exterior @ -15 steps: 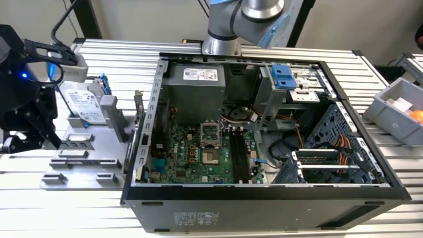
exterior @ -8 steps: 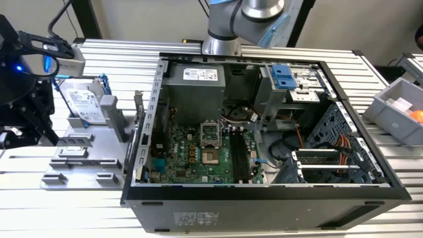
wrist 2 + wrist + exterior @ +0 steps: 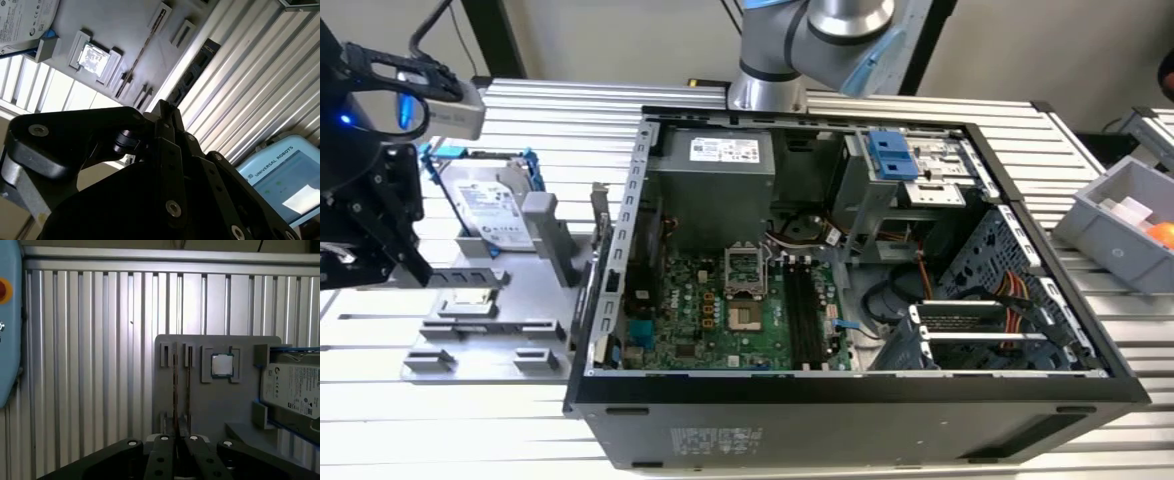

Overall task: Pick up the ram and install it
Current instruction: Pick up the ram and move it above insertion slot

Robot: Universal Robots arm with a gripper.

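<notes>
The ram (image 3: 175,390) is a thin dark stick held in my gripper above the grey holder plate (image 3: 215,410); in the second wrist view another stick (image 3: 145,47) runs diagonally across that plate (image 3: 120,25). My gripper (image 3: 178,440) hangs well above the plate. Its fingers (image 3: 165,112) are shut on the ram. In the exterior view the gripper (image 3: 387,265) is at the far left, beside the plate (image 3: 494,330). The motherboard's black slots (image 3: 801,310) lie inside the open computer case (image 3: 854,400).
On the holder plate are a small square silver chip (image 3: 221,365) and a silver hard drive in a blue frame (image 3: 494,205). A grey bin (image 3: 1121,220) sits at the exterior view's right. A light-blue pendant (image 3: 280,175) lies on the ribbed metal table (image 3: 90,365).
</notes>
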